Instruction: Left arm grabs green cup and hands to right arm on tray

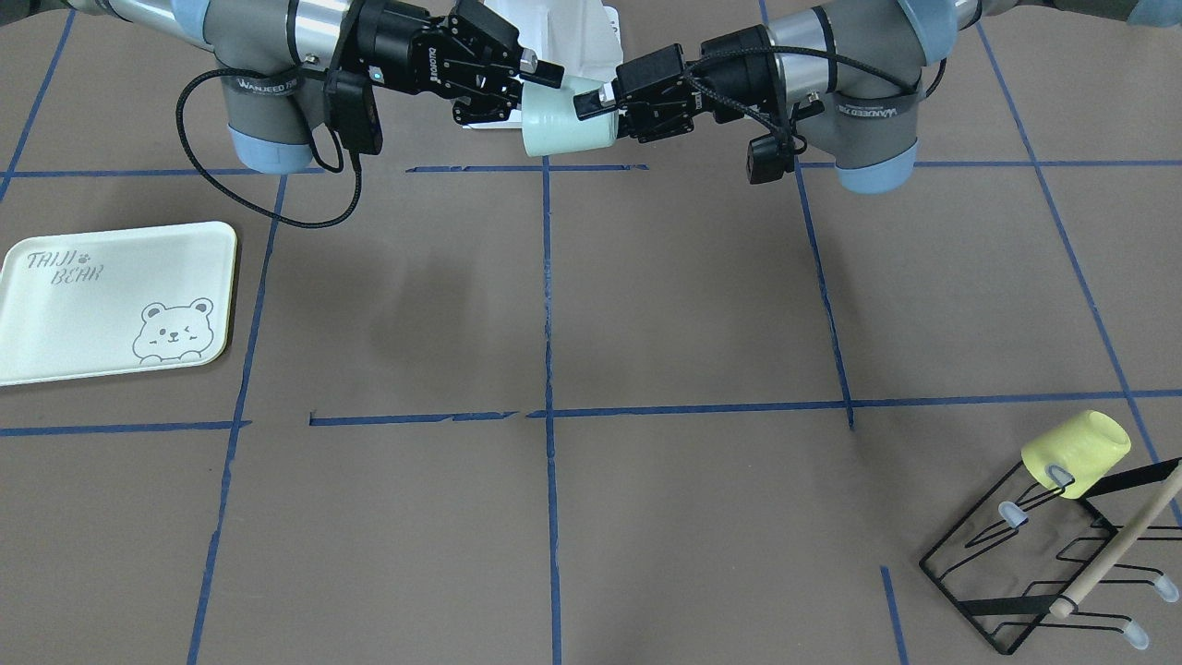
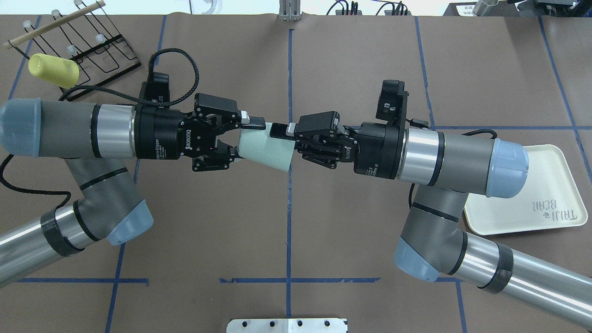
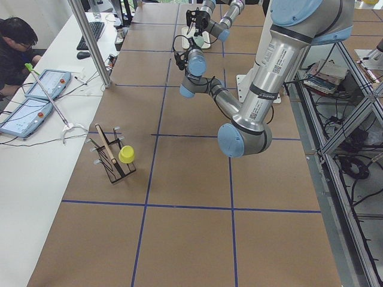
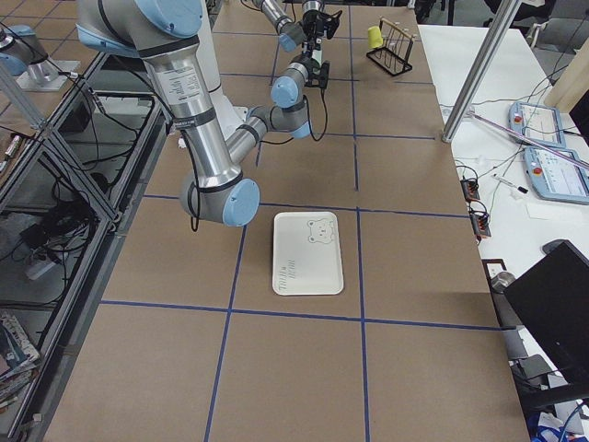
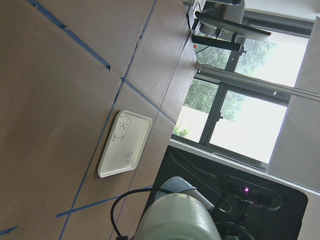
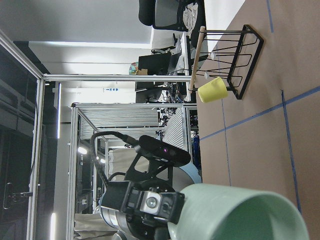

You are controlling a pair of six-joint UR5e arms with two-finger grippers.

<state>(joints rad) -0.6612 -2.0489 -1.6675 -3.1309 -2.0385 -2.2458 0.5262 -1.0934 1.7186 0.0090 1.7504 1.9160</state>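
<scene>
The green cup [image 2: 266, 148] hangs on its side in the air over the table's middle, between both grippers; it also shows in the front view [image 1: 563, 125]. My left gripper [image 2: 241, 140] spans the cup's narrow base, with its fingers against both sides. My right gripper [image 2: 284, 136] is at the wide rim, with one finger [image 2: 280, 131] lying on the outer wall; the other finger is hidden. The cup's base fills the bottom of the left wrist view [image 5: 175, 217], and its open mouth fills the bottom of the right wrist view [image 6: 235, 210]. The tray [image 2: 522, 203] lies bare on the table beside my right arm, partly hidden by it.
A pale yellow cup [image 2: 53, 70] hangs on a black wire rack [image 2: 92, 46] with a wooden stick, at the far left corner. Blue tape lines cross the brown table. An operator sits at a side desk in the exterior left view [image 3: 15, 48].
</scene>
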